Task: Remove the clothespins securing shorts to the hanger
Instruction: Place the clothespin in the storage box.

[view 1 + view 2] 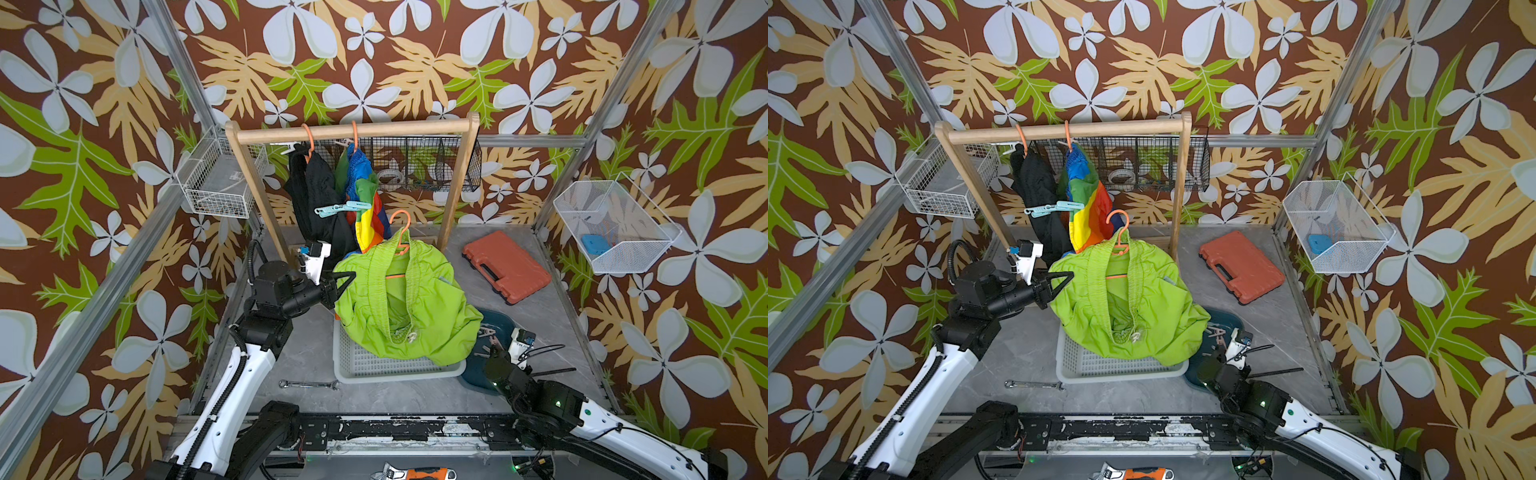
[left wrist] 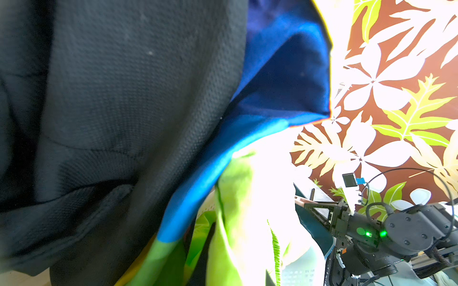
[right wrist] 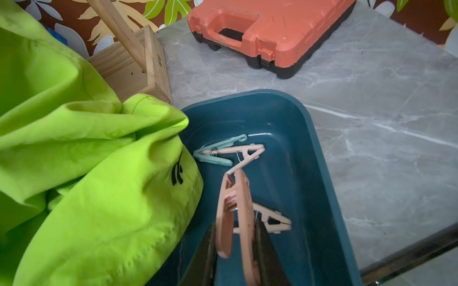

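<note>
The right claw [image 3: 235,222] is over the dark teal plastic tray [image 3: 292,173] on the grey marbled table [image 3: 371,111]; a pinkish-beige plastic clothespin [image 3: 234,205] stands upright between its black fingers [image 3: 264,237], one prong against each, its lower end blurred; three loose clothespins lie on the tray floor, one mint [image 3: 215,153] and two beige [image 3: 244,153].

The lime green shorts [image 1: 407,307] are heaped over a white slotted basket [image 1: 374,365] with an orange hanger [image 1: 400,232] poking up from the waistband; the left claw [image 1: 351,275] has its tips at the left edge of that fabric, and I cannot tell whether it is pinching or merely touching.

On the wooden rail [image 1: 353,129] hang the black mesh shorts [image 1: 316,195] and the colour-blocked shorts [image 1: 365,195]; a pair of mint clothespins [image 1: 338,208] juts out between them in both top views.
</note>
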